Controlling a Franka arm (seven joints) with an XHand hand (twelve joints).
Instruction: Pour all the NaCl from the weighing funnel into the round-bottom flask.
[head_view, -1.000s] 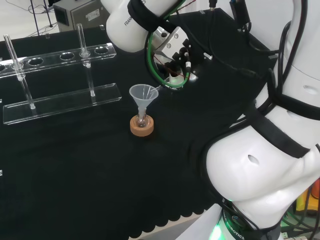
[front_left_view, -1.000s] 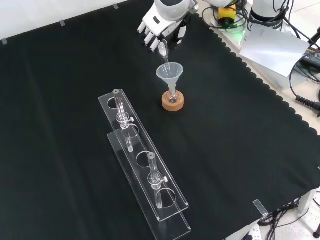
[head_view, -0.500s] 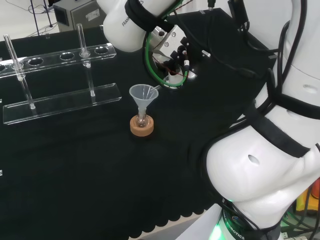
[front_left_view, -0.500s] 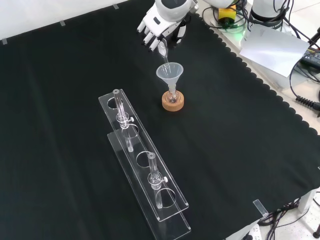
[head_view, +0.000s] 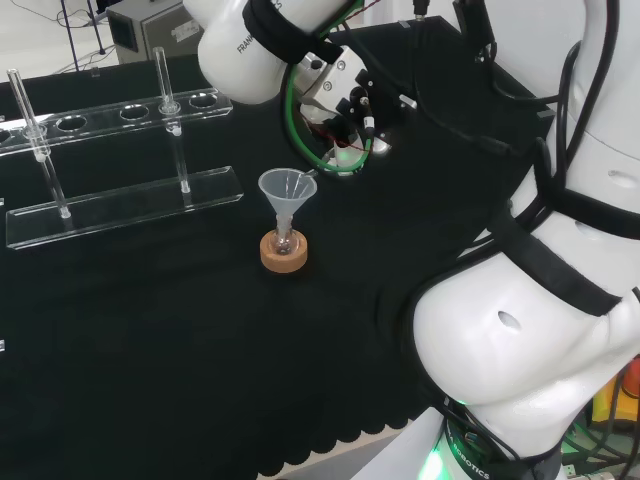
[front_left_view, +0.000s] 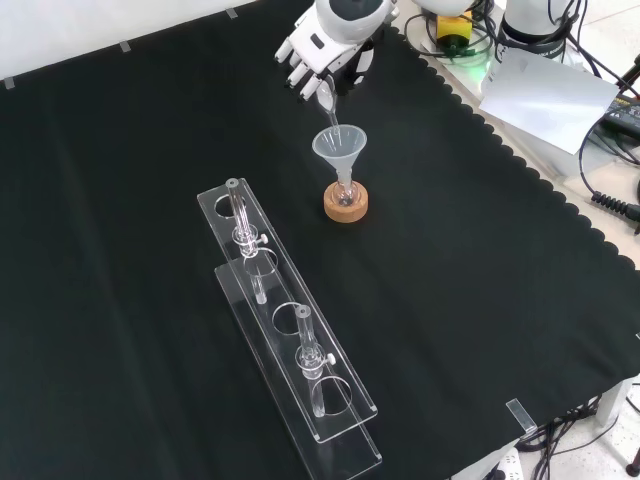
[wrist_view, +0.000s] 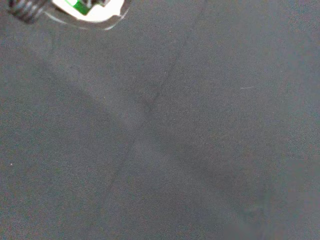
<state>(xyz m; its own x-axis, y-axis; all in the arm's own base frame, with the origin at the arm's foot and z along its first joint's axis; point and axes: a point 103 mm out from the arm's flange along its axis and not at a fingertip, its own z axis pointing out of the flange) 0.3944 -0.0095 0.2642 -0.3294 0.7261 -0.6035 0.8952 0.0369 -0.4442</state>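
Note:
A small round-bottom flask (head_view: 284, 240) (front_left_view: 345, 194) sits on a cork ring (head_view: 284, 252) (front_left_view: 346, 206) near the middle of the cloth. A clear cone funnel (head_view: 286, 192) (front_left_view: 339, 147) stands in its neck. My hand (head_view: 345, 100) (front_left_view: 317, 58) hangs just right of the cone in the head view, above it in the front view. Its fingers are curled on the clear weighing funnel (front_left_view: 325, 101), which is tipped with its spout (head_view: 309, 178) down over the cone's rim. Whether any salt is in it I cannot tell.
A clear acrylic tube rack (head_view: 120, 205) (front_left_view: 290, 330) holding two glass tubes (head_view: 35, 140) (front_left_view: 240, 225) stands left of the flask in the head view, nearer than it in the front view. The cloth's scalloped edge (front_left_view: 540, 190) runs along the right of the front view.
The hand has risen slightly and tipped further, bringing the weighing funnel steeper over the cone. The flask, cone and rack have not moved.

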